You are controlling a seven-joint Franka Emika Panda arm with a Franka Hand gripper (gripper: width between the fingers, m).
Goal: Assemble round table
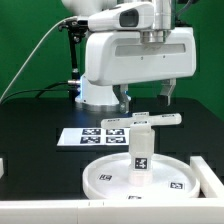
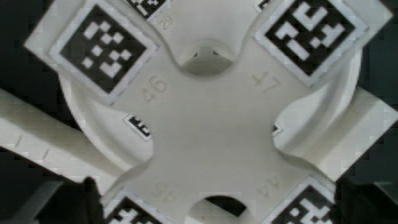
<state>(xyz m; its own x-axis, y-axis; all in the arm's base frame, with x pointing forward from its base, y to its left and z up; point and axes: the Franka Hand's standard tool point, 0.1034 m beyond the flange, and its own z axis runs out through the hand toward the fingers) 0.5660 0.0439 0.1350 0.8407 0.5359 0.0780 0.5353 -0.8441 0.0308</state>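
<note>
**K:** White block (image 1: 40, 212) runs along the front, just ahead of the disc (image 1: 100, 182). Disc lies flat on the desk (image 1: 30, 130). The post (image 1: 141, 148) is upright in the disc's middle, with the cross foot (image 1: 146, 121) on top of the post.

**R:** Claw?

**K:** Claw (image 1: 147, 96) hangs directly over the disc, just above the foot. Jaws are spread wide and hold nothing.

**R:** So all three parts are stacked?

**K:** Looks like it. Can't tell whether the foot is turned fully home, so I'd guess tightening is what's left.

**R:** Clearance?

**K:** Tight in front of the disc, where the rim is near the block, and the same on the exterior view's right. Marker board (image 1: 95, 135) is just behind the disc, with the arm base beyond it. Bare desk off the disc on the exterior view's left.

**R:** Wrist view?

**K:** Foot fills it, tags on the arms, no hub hole visible. Nothing is between the jaws. A straight descent over the disc looks clear.
</note>
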